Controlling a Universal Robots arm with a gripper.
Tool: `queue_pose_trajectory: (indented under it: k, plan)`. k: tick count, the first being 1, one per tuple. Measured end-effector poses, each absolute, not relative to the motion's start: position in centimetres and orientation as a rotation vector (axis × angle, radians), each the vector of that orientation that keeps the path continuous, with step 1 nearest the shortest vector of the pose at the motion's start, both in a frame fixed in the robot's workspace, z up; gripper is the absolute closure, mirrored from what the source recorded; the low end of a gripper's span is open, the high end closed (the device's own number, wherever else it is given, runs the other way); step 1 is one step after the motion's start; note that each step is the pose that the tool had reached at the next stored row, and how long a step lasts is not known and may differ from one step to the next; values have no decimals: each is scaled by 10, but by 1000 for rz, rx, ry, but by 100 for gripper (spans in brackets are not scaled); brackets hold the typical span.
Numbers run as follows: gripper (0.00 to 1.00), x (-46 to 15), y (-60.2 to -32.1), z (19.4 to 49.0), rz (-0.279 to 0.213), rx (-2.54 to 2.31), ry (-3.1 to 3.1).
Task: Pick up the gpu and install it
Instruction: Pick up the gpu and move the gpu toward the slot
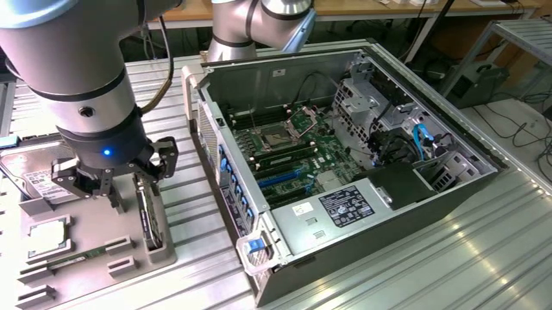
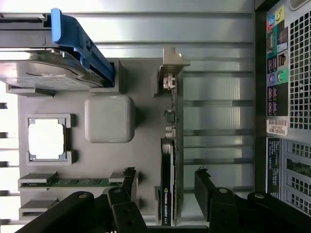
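Note:
The gpu [image 1: 154, 223] is a thin black card standing on edge in a slot of the grey parts holder [image 1: 90, 216], left of the computer case. In the wrist view the gpu [image 2: 167, 165] runs edge-on, its metal bracket [image 2: 171, 68] at the far end. My gripper [image 1: 136, 188] hangs just above the card. In the wrist view the gripper [image 2: 165, 174] is open, with one fingertip [image 2: 129, 177] on each side of the card and not touching it. Nothing is held.
The open computer case [image 1: 483, 187] lies on its side at the exterior view's right, its motherboard [image 1: 293, 152] exposed. The holder [image 2: 146, 126] also carries a silver hard drive [image 2: 39, 75] with a blue caddy, a processor [image 2: 46, 138] and a green memory stick [image 2: 77, 182].

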State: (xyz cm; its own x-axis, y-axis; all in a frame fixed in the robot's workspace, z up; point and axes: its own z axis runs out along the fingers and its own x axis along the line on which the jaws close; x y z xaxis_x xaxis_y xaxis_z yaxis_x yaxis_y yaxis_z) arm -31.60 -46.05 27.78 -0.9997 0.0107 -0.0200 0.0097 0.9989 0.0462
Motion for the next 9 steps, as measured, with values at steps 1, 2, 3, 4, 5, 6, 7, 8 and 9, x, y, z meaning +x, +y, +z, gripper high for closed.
queue_pose_trajectory:
  k: [1,2,3,4,5,6,7,8,9]
  plan:
    - [40,-316,-462,276,72,16,3121]
    - [40,-316,-465,274,72,16,3121]
    - [40,-316,-466,272,72,16,3120]
    - [40,-315,-467,270,72,16,3120]
    - [40,-314,-468,268,72,16,3121]
    - [40,-314,-468,266,72,16,3121]
    - [40,-313,-469,264,72,16,3122]
    - [40,-313,-469,262,72,16,3123]
    - [40,-312,-469,260,72,17,3127]
